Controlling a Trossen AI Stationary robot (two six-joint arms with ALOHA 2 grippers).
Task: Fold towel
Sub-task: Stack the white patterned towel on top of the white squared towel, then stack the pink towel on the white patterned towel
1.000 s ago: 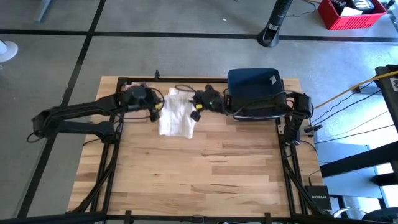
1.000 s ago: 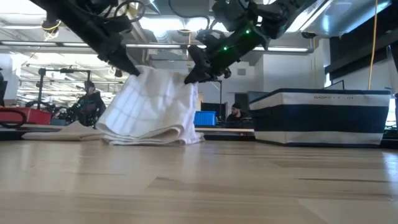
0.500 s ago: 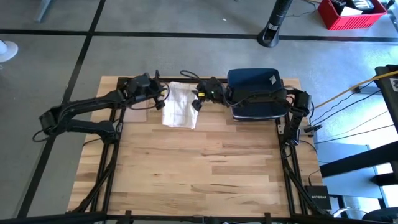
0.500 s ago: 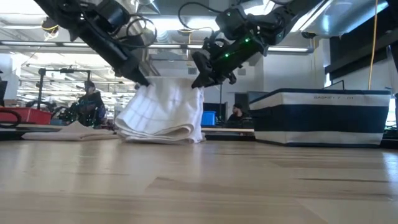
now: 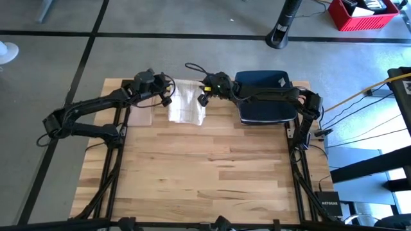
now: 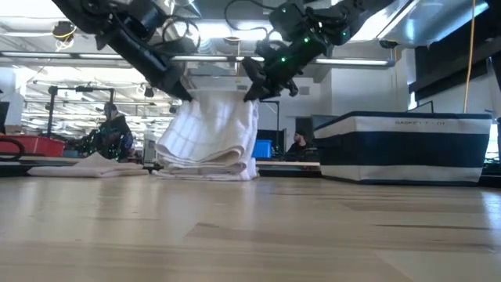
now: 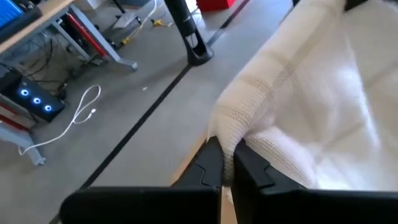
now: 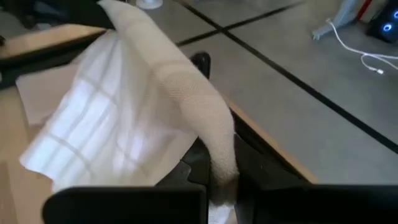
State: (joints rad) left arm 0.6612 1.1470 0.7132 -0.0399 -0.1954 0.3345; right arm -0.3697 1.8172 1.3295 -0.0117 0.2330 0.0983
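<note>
A white towel [image 5: 187,106] with a faint grid pattern is at the table's far edge, between my two grippers. Its upper edge is held up, and its lower part [image 6: 205,163] lies in folded layers on the table. My left gripper [image 5: 168,97] is shut on the towel's upper left corner. My right gripper [image 5: 203,98] is shut on the upper right corner. In the low view the towel [image 6: 210,129] hangs as a sheet from both grippers. My left gripper pinches the towel's upper left corner [image 7: 235,135] between its two fingers, slanting down from the table's left. The cloth there is bunched. The towel hangs below, its lower part on the table. My right gripper pinches the upper right corner [image 8: 217,144] between its two fingers, slanting down from the table's right. A thick rolled edge runs away from the fingers. The towel hangs below, its lower folds on the table.
A dark blue basket [image 5: 264,96] with a white band stands at the far right, close to my right arm. Another pale towel [image 5: 142,114] lies flat at the far left under my left arm. The table's near half is bare wood [image 5: 205,173].
Both grippers have moved toward the table's far edge, still shut on the towel's upper corners. The towel has gone with them. Its folded lower part has slid along the table toward the far edge, and the hanging sheet now stands steeper.
</note>
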